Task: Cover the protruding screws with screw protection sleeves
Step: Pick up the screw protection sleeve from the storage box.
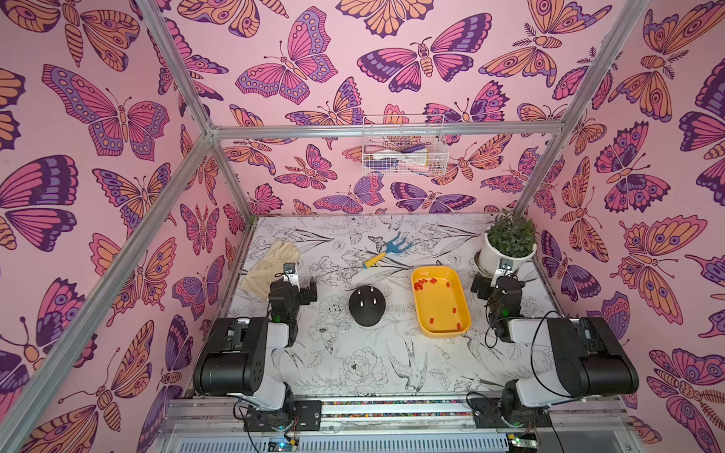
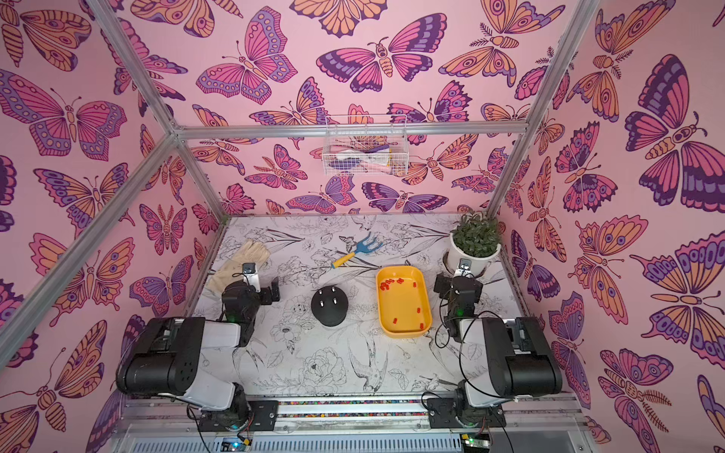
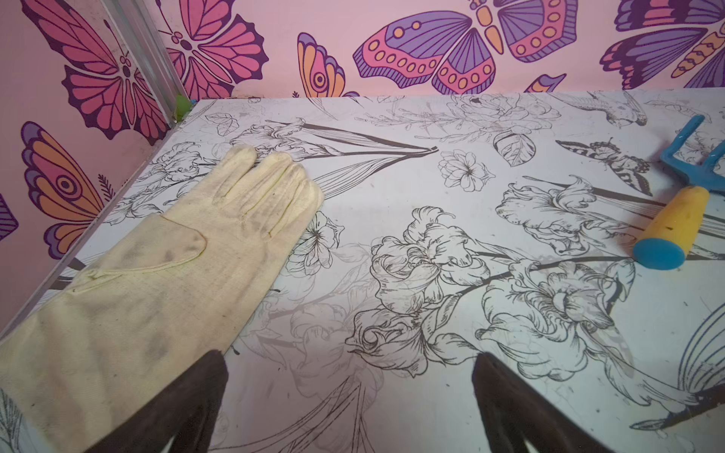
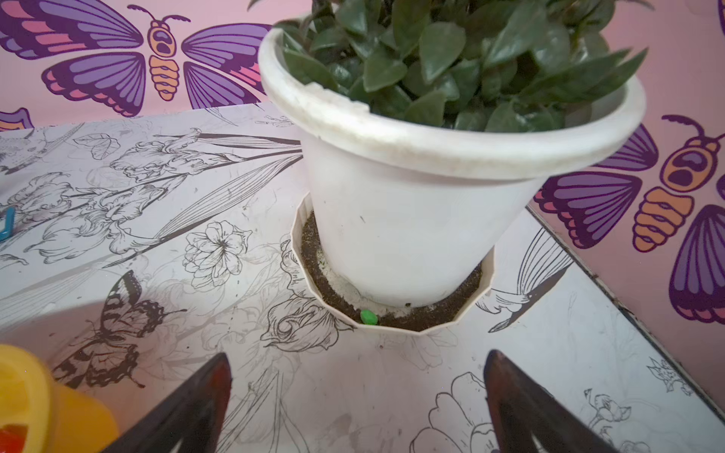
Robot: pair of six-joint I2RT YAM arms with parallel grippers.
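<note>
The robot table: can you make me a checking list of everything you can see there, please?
Surface: table with a black-and-white flower print, a bit scuffed.
Job's things: black dome with four protruding screws, all bare; red screw protection sleeves lie loose in the yellow tray, between the dome and the right arm.
Clutter: cream glove, blue rake, potted plant in a saucer.
Grippers: left gripper open and empty, by the glove; right gripper open and empty, facing the plant pot.
Cables: black cables loop beside the right arm.
Surroundings: pink butterfly walls, metal frame, wire basket hanging at the back.
</note>
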